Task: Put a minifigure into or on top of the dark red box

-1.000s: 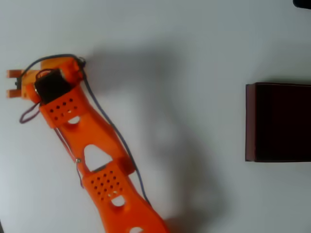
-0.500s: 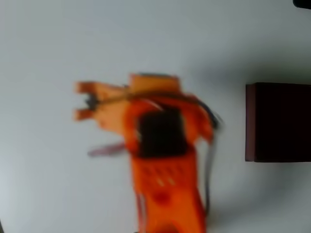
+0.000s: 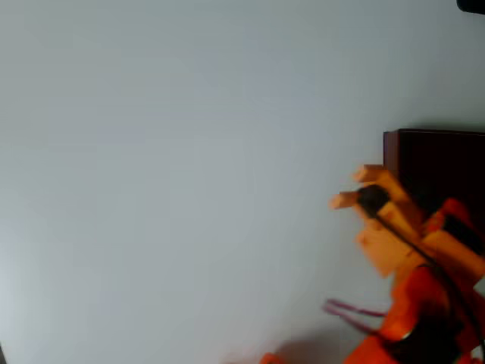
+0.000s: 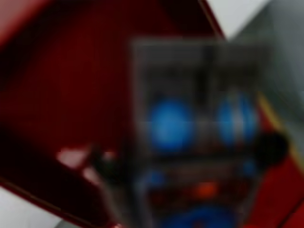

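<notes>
- Worktop (image 3: pixel 189 152): the left and middle of the overhead view show plain pale surface, with nothing lying on it.
- Gripper (image 3: pixel 356 188): right of centre in the overhead view. The two orange prongs of the wrist camera's mount point toward the frame's left. The fingertips sit over the inside of the box; the wrist and arm run down to the lower right, over the box's lower part.
- Fingers, state: a narrow gap is left between the two tips. They are most likely clamped on something; both views are smeared.
- Box (image 3: pixel 439 152): dark red, against the right edge of the overhead view, its long walls running top to bottom. In the wrist view its red wall (image 4: pixel 71 85) takes up the left and centre.
- Minifigure (image 4: pixel 168 126): blurred bright blue patches at centre right of the wrist view, close before the camera where the fingers would be. Judged likely carried, but not confirmed.
- Governing relation: the dark interior lies below the tips, and the tips are past the left wall, over the box. In my judgement a release now would drop inside.
</notes>
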{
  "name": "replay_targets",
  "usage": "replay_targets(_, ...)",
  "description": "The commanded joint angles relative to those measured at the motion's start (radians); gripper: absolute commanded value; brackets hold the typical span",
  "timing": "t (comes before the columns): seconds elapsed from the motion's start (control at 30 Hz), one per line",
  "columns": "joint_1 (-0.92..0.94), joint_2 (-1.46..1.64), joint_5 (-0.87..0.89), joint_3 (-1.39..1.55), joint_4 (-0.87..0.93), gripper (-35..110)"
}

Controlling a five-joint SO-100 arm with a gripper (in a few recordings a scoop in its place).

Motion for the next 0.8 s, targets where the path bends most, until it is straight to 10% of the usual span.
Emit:
replay_targets(0.0, 0.098, -0.094, -0.026, -0.011, -0.143, 0)
replay_targets(0.33, 0.161, -0.537, -0.075, -0.245, -0.201, 8)
replay_targets(0.77, -0.064, -0.179, -0.109, 0.014, -0.144, 17)
